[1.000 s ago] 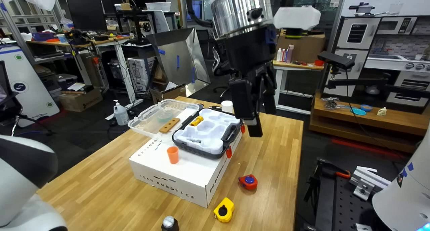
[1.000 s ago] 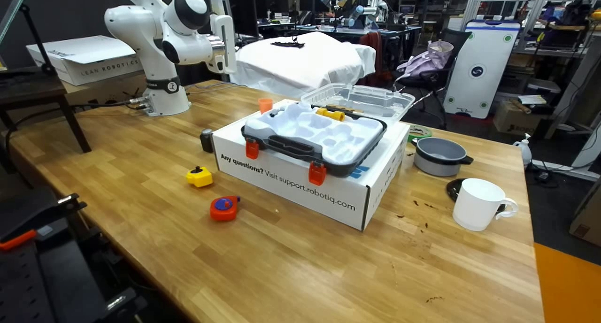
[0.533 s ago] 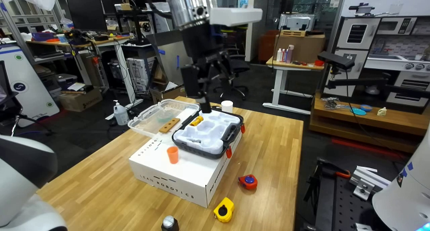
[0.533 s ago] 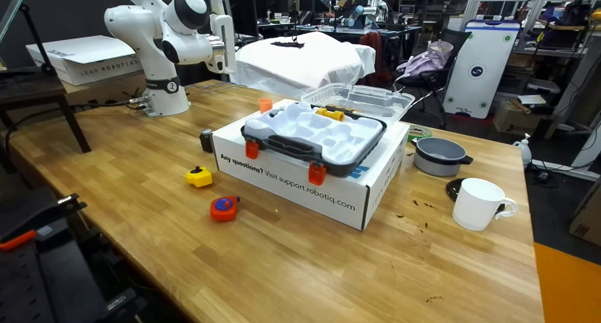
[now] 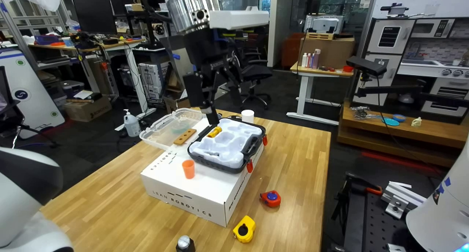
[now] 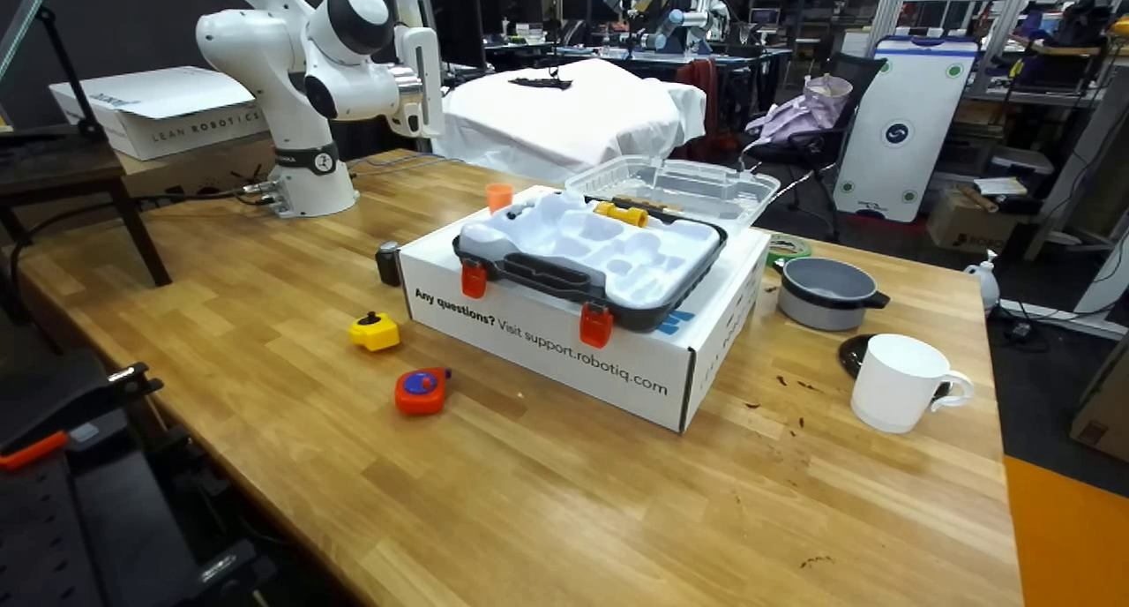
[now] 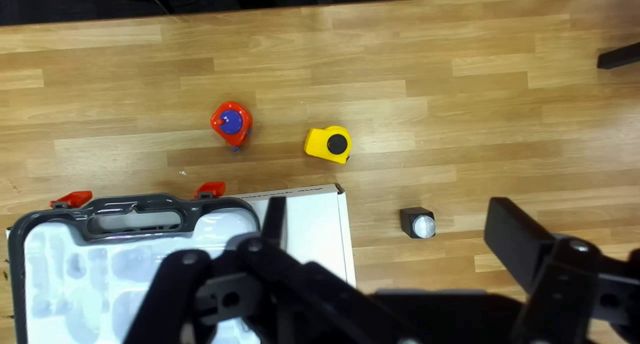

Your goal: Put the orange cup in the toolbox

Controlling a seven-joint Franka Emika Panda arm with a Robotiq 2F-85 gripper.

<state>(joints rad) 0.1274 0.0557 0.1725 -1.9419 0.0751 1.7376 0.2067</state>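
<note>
The gripper (image 7: 387, 219) hangs above the surface (image 7: 450, 109), its fingers spread wide apart. The orange cup (image 5: 188, 169) stands upright on the box (image 5: 183, 197), just beside the toolbox (image 5: 229, 140), whose clear lid (image 5: 165, 131) is folded back. A yellow piece (image 5: 214, 131) lies inside the toolbox, near the lid.

Cup (image 5: 188, 169) is bright orange, and the toolbox (image 6: 648, 314) is dark grey with a whitish insert (image 6: 573, 241) and red-orange latches (image 6: 474, 281). White box (image 5: 210, 185) has black lettering. Tape measure (image 7: 321, 144) is yellow with a black circle, the red gadget (image 7: 231, 122) gets a purply-blue one. Gripper (image 7: 392, 226) is pretty much black, and the table (image 6: 547, 483) is stripy honey-brown wood.
</note>
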